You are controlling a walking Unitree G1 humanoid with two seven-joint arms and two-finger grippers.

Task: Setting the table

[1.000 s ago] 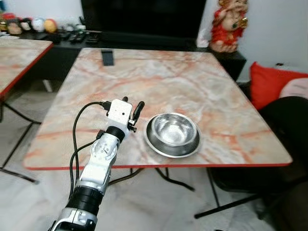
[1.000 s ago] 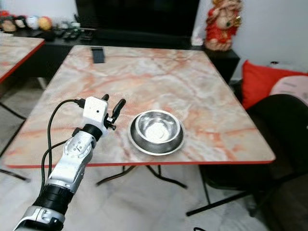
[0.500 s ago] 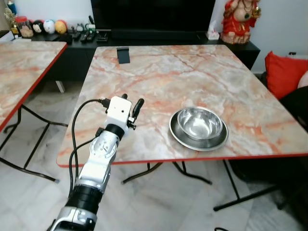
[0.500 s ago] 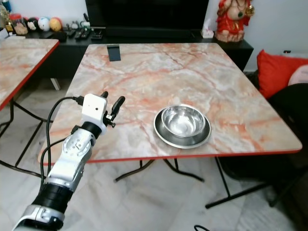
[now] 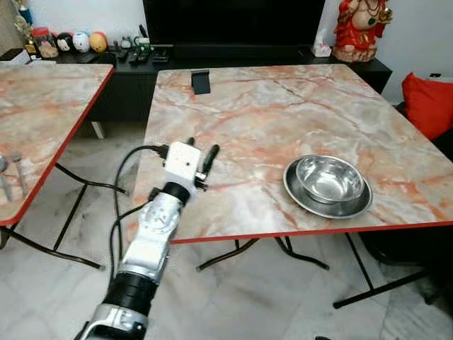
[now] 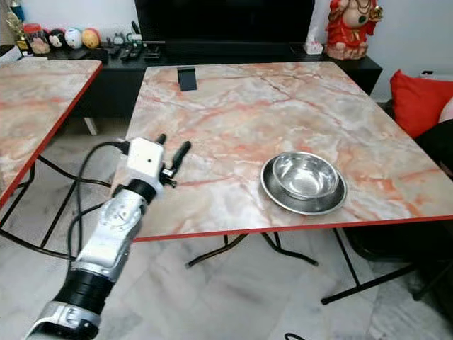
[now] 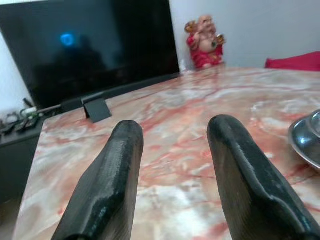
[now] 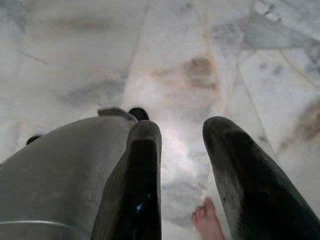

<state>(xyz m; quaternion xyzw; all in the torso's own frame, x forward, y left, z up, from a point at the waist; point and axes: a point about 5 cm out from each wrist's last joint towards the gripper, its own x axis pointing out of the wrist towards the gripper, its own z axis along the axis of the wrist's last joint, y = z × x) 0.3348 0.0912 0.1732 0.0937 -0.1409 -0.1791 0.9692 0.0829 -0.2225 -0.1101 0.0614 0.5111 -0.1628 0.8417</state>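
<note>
Marble table (image 5: 269, 120) with a red edge is seen before a dark TV unit; a steel bowl (image 5: 330, 178) is nested upright in a steel plate (image 5: 304, 198) near the table's front right edge, and nothing is seen inside the bowl; the left gripper (image 5: 201, 157) is held over the table's front left part, fingers parted and empty, well apart from the bowl; the right gripper (image 8: 180, 150) is hung over the floor, fingers parted; a phone stand (image 5: 201, 81) is set at the table's far edge.

second tabletop (image 5: 42, 120): cut off at left edge | utensils (image 5: 10, 173) on it: too small to identify | red cushion (image 5: 429, 103): cropped at right edge | bare foot (image 8: 209, 225): partly out of frame
</note>
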